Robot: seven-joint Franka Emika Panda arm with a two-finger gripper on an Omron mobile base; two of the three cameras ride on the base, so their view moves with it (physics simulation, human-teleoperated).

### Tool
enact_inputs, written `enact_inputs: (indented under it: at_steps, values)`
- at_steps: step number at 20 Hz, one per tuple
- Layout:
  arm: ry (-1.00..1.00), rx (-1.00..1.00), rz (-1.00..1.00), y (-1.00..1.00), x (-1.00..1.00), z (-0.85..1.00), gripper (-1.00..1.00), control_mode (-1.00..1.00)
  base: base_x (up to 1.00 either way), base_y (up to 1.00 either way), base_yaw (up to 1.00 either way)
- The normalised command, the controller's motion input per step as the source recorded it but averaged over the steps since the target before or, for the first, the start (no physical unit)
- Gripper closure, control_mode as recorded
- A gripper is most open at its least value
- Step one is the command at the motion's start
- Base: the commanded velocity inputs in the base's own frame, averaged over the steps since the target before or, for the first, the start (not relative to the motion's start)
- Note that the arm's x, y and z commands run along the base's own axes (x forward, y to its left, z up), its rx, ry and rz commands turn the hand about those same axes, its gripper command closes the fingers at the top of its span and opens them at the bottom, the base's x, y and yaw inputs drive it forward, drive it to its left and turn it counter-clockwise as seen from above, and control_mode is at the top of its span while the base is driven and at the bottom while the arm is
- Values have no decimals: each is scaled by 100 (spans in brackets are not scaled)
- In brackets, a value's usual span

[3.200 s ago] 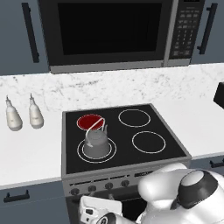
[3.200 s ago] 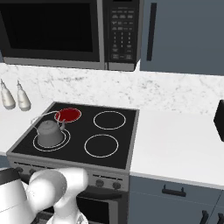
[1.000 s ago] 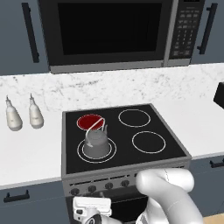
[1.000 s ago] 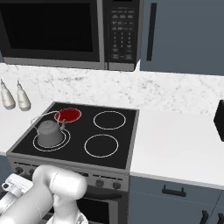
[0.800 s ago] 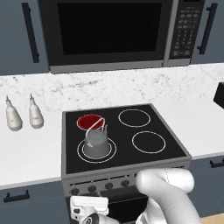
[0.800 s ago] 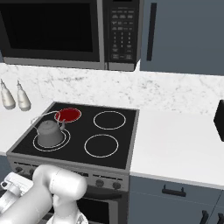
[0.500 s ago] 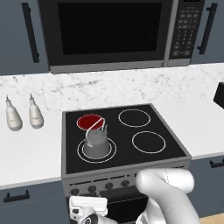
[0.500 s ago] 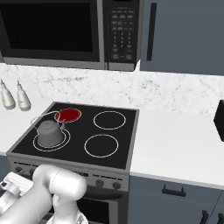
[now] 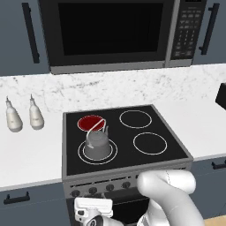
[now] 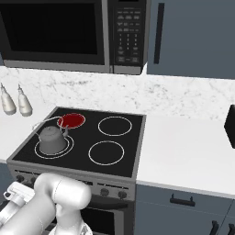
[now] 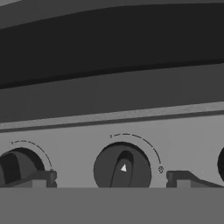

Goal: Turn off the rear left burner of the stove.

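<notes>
1. Where the stove [image 9: 176, 152] sits between two runs of white tabletop [image 9: 31, 159], its black glass top carries four circles; the rear left burner [image 9: 91, 123] is the smallest, a solid red disc at the back left corner.
2. Other three circles: thin white rings, unlit.
3. Kettle [image 9: 96, 143]: grey, with a wire handle, on the front left circle just in front of the red disc; its handle arches toward the disc.
4. Front panel [image 10: 114, 188]: grey steel, with a row of small dark knobs.
5. Knob [image 11: 122, 167]: in the hand view, dark and round, with a white triangle mark on its ridge and a dashed arc above it; a second knob [image 11: 17, 168] lies to its left.
6. Hand [image 11: 111, 178]: low in front of the panel, its two dark fingertips [image 11: 41, 178] parted wide, one on each side of the central knob, gripping nothing.
7. Microwave [image 9: 114, 33]: black, above the stove.
8. Two bottles [image 9: 22, 117]: pale, on the tabletop left of the stove, well apart from it.
</notes>
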Motion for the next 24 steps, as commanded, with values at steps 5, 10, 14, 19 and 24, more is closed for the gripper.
enact_inputs:
  at_steps: [5,10,14,19,24]
  values:
    - [0,0,0,0,1,0,-100,-100,0,0,0]
    - [0,0,0,0,0,0,100,-100,0,0,0]
    - [0,0,0,0,0,0,100,-100,0,0,0]
    - [0,2,0,0,0,1,100,-100,0,0,0]
    - [0,13,0,0,6,8,100,-100,0,0,0]
